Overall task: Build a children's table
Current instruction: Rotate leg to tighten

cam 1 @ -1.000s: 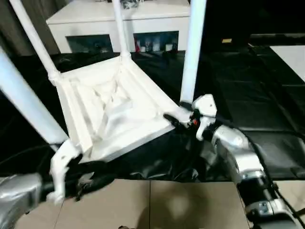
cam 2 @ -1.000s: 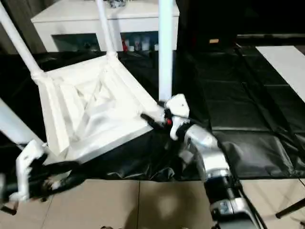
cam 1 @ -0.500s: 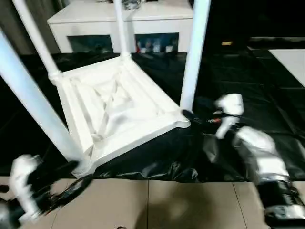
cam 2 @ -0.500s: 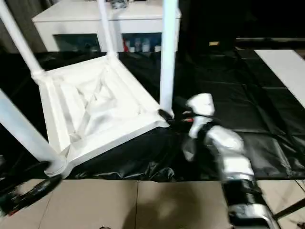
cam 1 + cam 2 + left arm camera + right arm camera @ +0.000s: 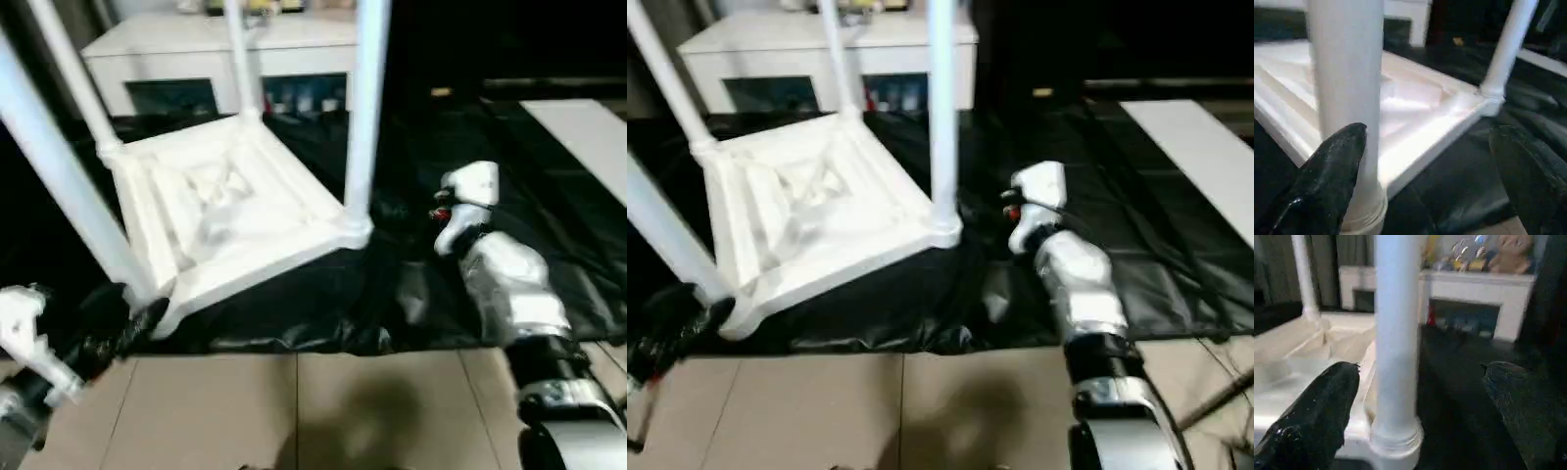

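Behind the upturned tabletop stands a white cabinet.

Children's table, inverted. The white plastic tabletop lies underside up, its ribbed underside facing upward and its top face down on black sheeting that covers the work table. Four long white tube legs stand upright in the round corner sockets: near-left leg, far-left leg, far-right leg and near-right leg. Each leg rises out of frame above.
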You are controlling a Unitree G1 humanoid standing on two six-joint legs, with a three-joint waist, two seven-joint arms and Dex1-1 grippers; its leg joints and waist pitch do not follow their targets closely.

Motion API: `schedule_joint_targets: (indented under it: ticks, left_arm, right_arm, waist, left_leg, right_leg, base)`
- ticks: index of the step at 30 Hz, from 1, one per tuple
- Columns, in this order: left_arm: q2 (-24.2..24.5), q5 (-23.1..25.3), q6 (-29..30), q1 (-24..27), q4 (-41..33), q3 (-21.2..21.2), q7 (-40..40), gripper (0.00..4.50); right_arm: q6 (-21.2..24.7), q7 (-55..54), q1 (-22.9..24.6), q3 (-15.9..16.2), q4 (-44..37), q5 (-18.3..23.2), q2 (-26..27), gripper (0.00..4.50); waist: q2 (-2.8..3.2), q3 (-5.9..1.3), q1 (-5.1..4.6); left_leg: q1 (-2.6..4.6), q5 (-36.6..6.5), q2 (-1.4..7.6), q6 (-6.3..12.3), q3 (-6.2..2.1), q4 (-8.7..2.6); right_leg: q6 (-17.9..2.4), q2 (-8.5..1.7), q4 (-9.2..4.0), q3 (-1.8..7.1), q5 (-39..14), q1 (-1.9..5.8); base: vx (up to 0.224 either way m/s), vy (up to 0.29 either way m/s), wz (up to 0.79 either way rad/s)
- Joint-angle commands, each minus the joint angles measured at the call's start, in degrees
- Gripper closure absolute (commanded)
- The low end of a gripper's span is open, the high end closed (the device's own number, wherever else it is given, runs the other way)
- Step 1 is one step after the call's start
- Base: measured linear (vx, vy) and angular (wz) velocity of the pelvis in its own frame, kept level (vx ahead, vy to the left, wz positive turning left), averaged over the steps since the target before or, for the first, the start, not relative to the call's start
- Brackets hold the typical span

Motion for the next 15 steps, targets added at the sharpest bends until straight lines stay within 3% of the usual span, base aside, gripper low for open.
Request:
schedule_joint_targets:
  ticks: [1, 2, 3, 4, 5, 6, 8, 10, 13, 15]
  left_arm:
    - [0.11, 1.69, -1.16, 1.55, 3.13, -0.26, 0.75, 0.03]
    - [-0.01, 1.65, -1.56, 1.73, 3.5, 0.0, 0.95, 0.03]
    - [-0.23, 1.7, -2.16, 1.86, 3.92, 0.36, 1.57, 0.03]
    - [-0.52, 1.96, -2.62, 1.91, 4.02, 0.78, 2.37, 0.03]
    - [-0.69, 2.06, -2.76, 1.9, 3.98, 1.0, 2.85, 0.03]
    - [-0.82, 2.04, -2.91, 1.79, 3.83, 1.41, 3.41, 0.03]
    - [-0.6, 2.58, -2.37, 1.14, 3.12, 1.87, 5.46, 0.03]
    - [-0.38, 2.99, -1.67, 0.05, 2.72, 1.55, 6.74, 0.03]
    - [-0.63, 4.19, -0.74, -3.54, 2.57, -0.38, 10.12, 0.03]
    - [-1.42, 4.65, -0.47, -6.26, 2.79, -1.83, 12.52, 0.03]
  right_arm:
    - [-1.6, 0.65, -3.65, 0.91, 4.41, -0.83, 1.81, 0.0]
    - [-2.14, 0.59, -4.54, 1.05, 6.1, -1.23, 2.22, 0.0]
    - [-3.16, 0.05, -5.73, 1.29, 8.41, -2.03, 2.64, 0.0]
    - [-3.98, -0.87, -6.59, 1.39, 9.88, -2.71, 2.88, 0.0]
    - [-4.25, -1.43, -7.13, 1.21, 10.66, -2.87, 3.08, 0.0]
    - [-4.42, -2.14, -7.88, 0.89, 11.6, -2.9, 3.38, 0.0]
    - [-5.03, -3.56, -8.86, 0.54, 12.84, -3.09, 3.64, 0.0]
    - [-5.49, -4.19, -9.31, 0.5, 13.59, -3.24, 3.75, 0.0]
    - [-8.05, -7.86, -11.33, 0.16, 17.26, -4.28, 4.0, 0.0]
    - [-9.08, -9.61, -13.11, -0.91, 20.08, -4.04, 4.56, 0.0]
  waist:
    - [-1.17, -1.47, -0.07]
    - [-1.36, -1.69, -0.36]
    - [0.92, -2.57, 0.78]
    - [0.77, -3.16, 0.5]
    - [1.69, -3.05, 0.49]
    - [2.22, -2.82, -0.02]
    - [1.71, -2.51, -0.18]
    - [1.17, -2.25, -0.18]
    - [1.52, -2.29, -0.09]
    - [1.2, -2.6, -0.11]
  left_leg:
    - [4.75, -19.08, -0.46, -0.93, -3.59, 7.15]
    - [0.29, -11.56, -0.18, 0.32, -5.64, 5.71]
    - [-1.95, -10.99, 1.15, -2.13, -6.27, -0.65]
    - [0.07, -18.75, 1.12, -2.11, -5.35, -1.82]
    - [0.51, -22.11, 1.2, -2.4, -5.12, -2.15]
    - [0.73, -27.61, 1.6, -3.23, -4.69, -2.62]
    - [0.36, -30.49, 1.59, -3.55, -4.8, -3.12]
    - [0.53, -31.67, 1.47, -3.79, -4.78, -3.17]
    - [1.02, -32.19, 1.4, -4.44, -4.87, -3.2]
    - [0.79, -30.67, 1.35, -4.19, -4.83, -3.32]
  right_leg:
    - [-2.4, -8.2, -15.83, 3.85, -60.11, -5.65]
    - [-3.38, -9.15, -13.47, 4.43, -57.91, -0.93]
    - [-5.44, -5.12, -9.98, 1.86, -42.23, 2.2]
    - [-7.93, -0.8, -7.92, 0.37, -27.35, -0.25]
    - [-9.7, -0.44, -7.6, 0.57, -23.73, -0.65]
    - [-12.7, -0.33, -7.86, 0.57, -18.89, -0.6]
    - [-11.54, -0.55, -8.07, 0.16, -20.86, 0.05]
    - [-9.9, -0.89, -8.65, 0.15, -24.64, -0.14]
    - [-9.03, -1.07, -8.99, 0.11, -26.54, -0.4]
    - [-9.29, -1.21, -8.87, 0.11, -23.86, 0.11]
  base:
    - [0.056, -0.076, -0.24]
    - [0.056, -0.076, -0.24]
    - [0.02, 0.019, -0.34]
    - [0.0, 0.0, 0.0]
    - [0.0, 0.0, 0.0]
    - [-0.059, -0.05, 0.19]
    - [0.0, 0.0, 0.0]
    - [0.0, 0.0, 0.0]
    - [0.0, 0.0, 0.0]
    - [0.0, 0.0, 0.0]
